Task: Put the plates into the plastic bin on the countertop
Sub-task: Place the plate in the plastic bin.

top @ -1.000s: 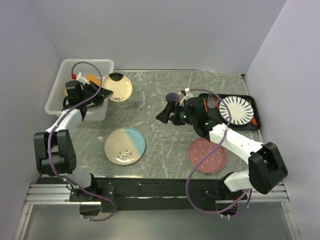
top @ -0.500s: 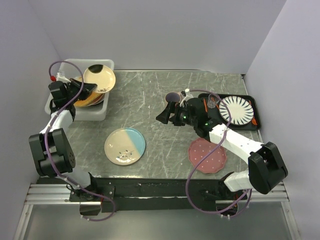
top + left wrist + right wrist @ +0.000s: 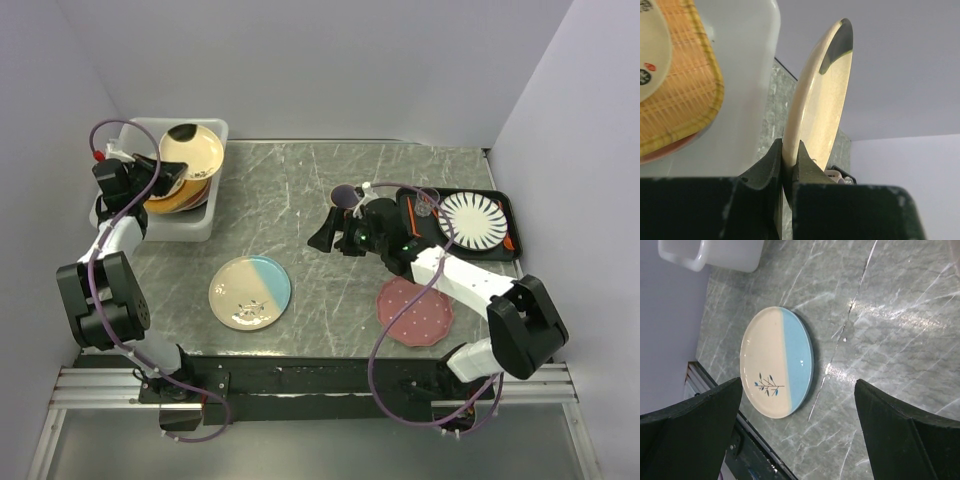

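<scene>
My left gripper (image 3: 163, 178) is shut on the rim of a cream plate (image 3: 190, 150) with a black patch, holding it tilted above the plastic bin (image 3: 215, 131) at the far left of the countertop (image 3: 300, 190). In the left wrist view the plate (image 3: 822, 100) stands edge-on between the fingers of that gripper (image 3: 788, 150). Inside the bin (image 3: 747, 75) lie a woven orange piece (image 3: 680, 100) and a small cream plate (image 3: 650, 50). My right gripper (image 3: 322, 235) hangs open over mid-counter. A cream-and-light-blue plate (image 3: 250, 292) (image 3: 777, 370) lies ahead of the right gripper (image 3: 797, 385).
A pink dotted plate (image 3: 414, 310) lies near the front right edge. At the right, a black tray (image 3: 503, 205) carries a striped white plate (image 3: 475, 220), with a mug (image 3: 427, 205) beside it. A small dark round piece (image 3: 345, 195) sits behind the right wrist.
My left gripper has carried the cream plate from the countertop beside the bin up and leftward, over the bin. The right arm has shifted only slightly.
</scene>
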`<state>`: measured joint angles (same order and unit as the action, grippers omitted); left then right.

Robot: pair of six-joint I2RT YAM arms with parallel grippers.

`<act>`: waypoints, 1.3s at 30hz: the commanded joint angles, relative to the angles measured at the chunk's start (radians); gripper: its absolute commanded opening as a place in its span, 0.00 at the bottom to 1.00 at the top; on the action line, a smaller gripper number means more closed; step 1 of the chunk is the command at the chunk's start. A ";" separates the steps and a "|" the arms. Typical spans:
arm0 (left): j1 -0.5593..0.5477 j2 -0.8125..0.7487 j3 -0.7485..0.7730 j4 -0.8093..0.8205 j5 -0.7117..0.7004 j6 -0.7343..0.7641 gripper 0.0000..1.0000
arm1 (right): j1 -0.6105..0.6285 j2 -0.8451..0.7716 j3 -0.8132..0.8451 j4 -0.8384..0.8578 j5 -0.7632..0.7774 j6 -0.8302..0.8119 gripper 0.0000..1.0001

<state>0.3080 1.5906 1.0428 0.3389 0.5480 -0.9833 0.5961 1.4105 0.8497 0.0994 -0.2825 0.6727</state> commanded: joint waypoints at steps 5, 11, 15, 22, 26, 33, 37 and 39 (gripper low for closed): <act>0.045 0.025 0.095 -0.103 -0.094 0.075 0.01 | 0.014 0.044 0.075 0.011 -0.018 0.001 0.99; 0.054 0.087 0.138 -0.182 -0.170 0.107 0.01 | 0.019 0.058 0.083 0.017 -0.030 0.004 0.99; 0.056 0.123 0.157 -0.213 -0.203 0.124 0.01 | 0.025 0.065 0.075 0.020 -0.037 0.007 0.99; 0.056 0.169 0.169 -0.238 -0.232 0.133 0.01 | 0.037 0.064 0.060 0.033 -0.046 0.016 0.99; 0.056 0.186 0.163 -0.227 -0.238 0.130 0.01 | 0.042 0.070 0.054 0.049 -0.050 0.021 0.99; 0.056 0.218 0.181 -0.247 -0.221 0.144 0.15 | 0.056 0.084 0.054 0.045 -0.057 0.018 0.99; 0.057 0.218 0.191 -0.273 -0.230 0.161 0.31 | 0.064 0.077 0.046 0.049 -0.055 0.021 0.99; 0.057 0.213 0.188 -0.271 -0.234 0.169 0.37 | 0.067 0.077 0.046 0.049 -0.055 0.022 0.99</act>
<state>0.3634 1.8076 1.1912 0.0647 0.3195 -0.8505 0.6506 1.4834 0.8845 0.1047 -0.3321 0.6907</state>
